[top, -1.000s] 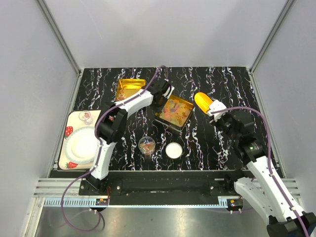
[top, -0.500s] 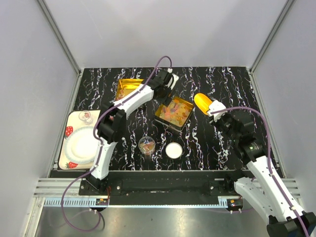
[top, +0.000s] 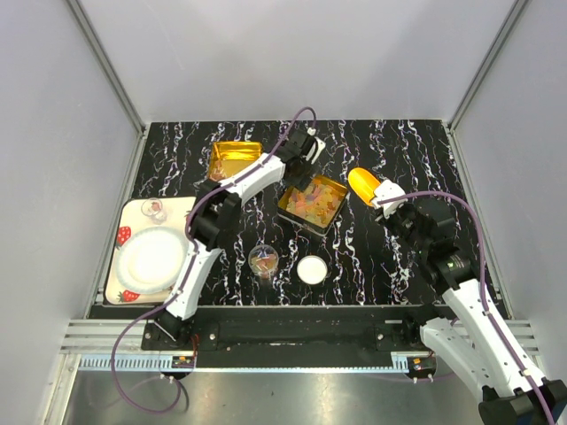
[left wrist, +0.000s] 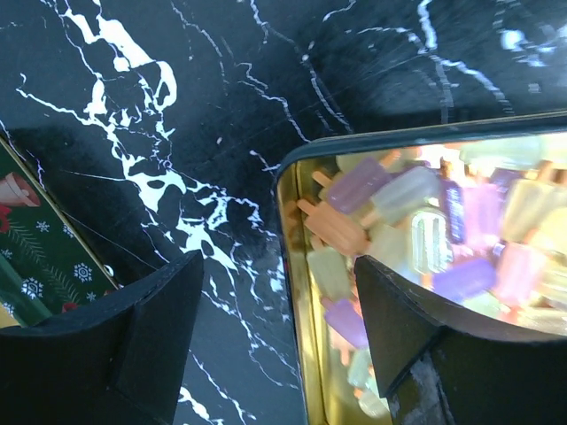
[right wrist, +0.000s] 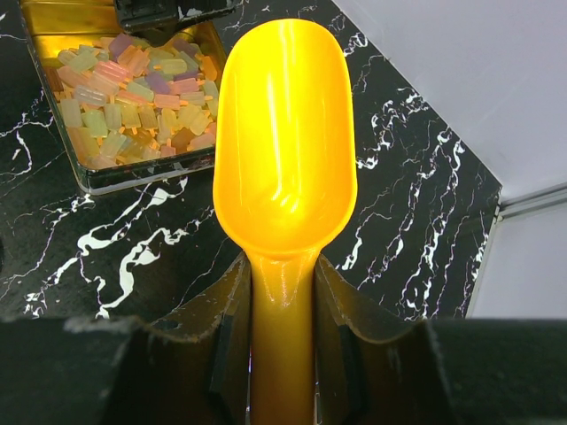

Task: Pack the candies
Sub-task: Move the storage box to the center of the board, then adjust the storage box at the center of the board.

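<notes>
While the candies lie heaped in an open gold tin at the middle of the bench, a little toward its far edge, both arms are posed around that tin. The left claw is spread. In the left wrist view its fingers straddle one corner of the tin's rim, one finger over bare bench and the other over the pastel, lolly-shaped pieces. Whether either finger touches the rim cannot be told.

The right claw pinches the handle of a yellow-orange scoop, which is held level toward the bench's right edge, near the tin but apart from it. Its bowl is bare: no candy rides in it.

A second gold tin sits toward the far left corner, and from above its floor shows some pinkish, mottled colour toward the left side. A small clear jar and a round white lid stand side by side toward the near edge. The jar shows some colour inside, too small to identify. A tray carrying a white plate lies along the left edge.

Judged from this layout, packing is at an early stage. The bulk of the candies sits in the one tin, the scoop is unloaded, and the lid is off. The remaining work appears to be scooping, transferring and closing.
</notes>
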You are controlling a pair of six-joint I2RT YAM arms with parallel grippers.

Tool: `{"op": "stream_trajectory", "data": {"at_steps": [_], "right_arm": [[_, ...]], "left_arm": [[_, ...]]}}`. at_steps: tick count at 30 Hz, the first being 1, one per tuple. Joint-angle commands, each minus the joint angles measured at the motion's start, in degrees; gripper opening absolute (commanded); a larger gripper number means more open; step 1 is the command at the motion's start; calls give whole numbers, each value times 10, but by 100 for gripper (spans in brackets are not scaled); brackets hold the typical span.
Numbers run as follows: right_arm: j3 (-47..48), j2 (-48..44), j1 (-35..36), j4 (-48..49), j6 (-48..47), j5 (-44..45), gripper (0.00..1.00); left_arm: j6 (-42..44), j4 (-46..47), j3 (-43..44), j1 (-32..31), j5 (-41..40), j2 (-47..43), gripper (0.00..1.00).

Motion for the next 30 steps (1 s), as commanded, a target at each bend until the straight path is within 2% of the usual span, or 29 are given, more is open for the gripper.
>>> {"op": "stream_trajectory", "data": {"at_steps": [1, 9, 25, 30], "right_arm": [[2, -1, -2, 17, 7, -6, 0], [2, 2, -2, 16, 8, -7, 0], [2, 3, -2, 16, 8, -7, 0], [2, 4, -3, 18, 9, -7, 0]], "left_arm": [[22, 50, 19, 4, -41, -7, 73], [8, 114, -18, 23, -20, -29, 67], [45, 90, -12, 24, -25, 10, 52], [52, 57, -10, 24, -5, 12, 54]]}}
